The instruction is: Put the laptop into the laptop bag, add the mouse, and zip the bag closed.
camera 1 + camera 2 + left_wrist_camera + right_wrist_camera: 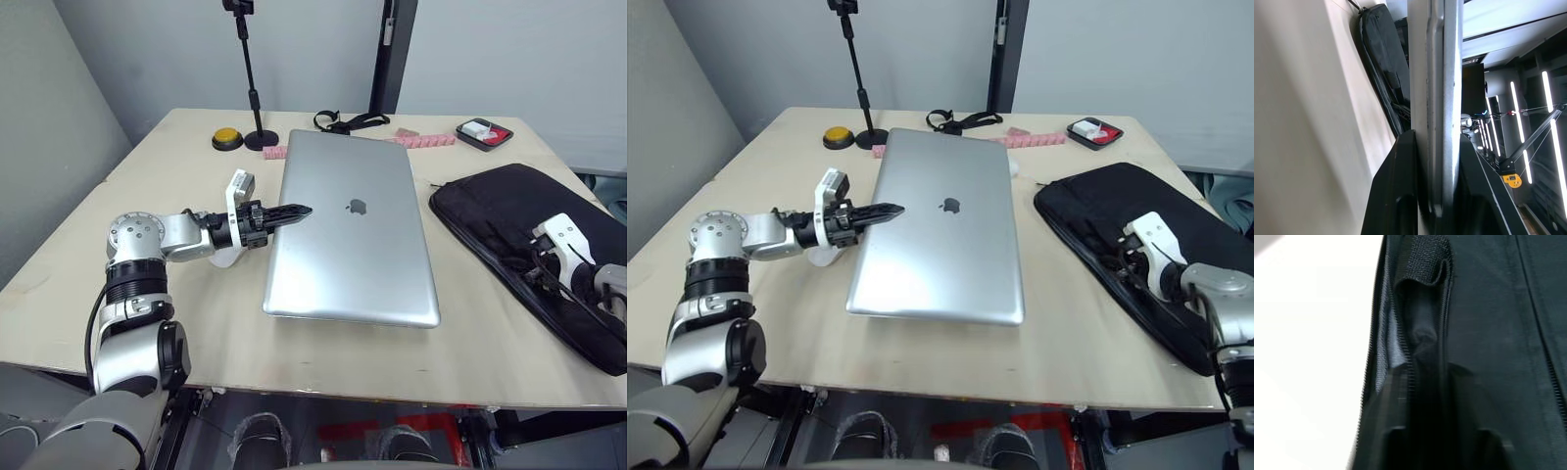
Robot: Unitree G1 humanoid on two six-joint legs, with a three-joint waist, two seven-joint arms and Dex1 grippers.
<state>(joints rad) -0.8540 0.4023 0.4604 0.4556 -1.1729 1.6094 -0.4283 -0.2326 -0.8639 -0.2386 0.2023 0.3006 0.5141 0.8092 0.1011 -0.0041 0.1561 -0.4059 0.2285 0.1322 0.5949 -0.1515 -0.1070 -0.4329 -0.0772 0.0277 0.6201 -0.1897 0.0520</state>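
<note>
We see even, soft indoor light on the table, with faint shadows and a mild sheen on the laptop. The right wrist view is bright and blurred.

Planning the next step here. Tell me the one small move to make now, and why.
Probably lift the laptop's left edge a little more and start sliding it toward the laptop bag. The left gripper is clamped on that edge, one finger on each face, holding it above the table. The right gripper sits at the bag's opening, pinching its upper flap, grey lining showing.
</note>
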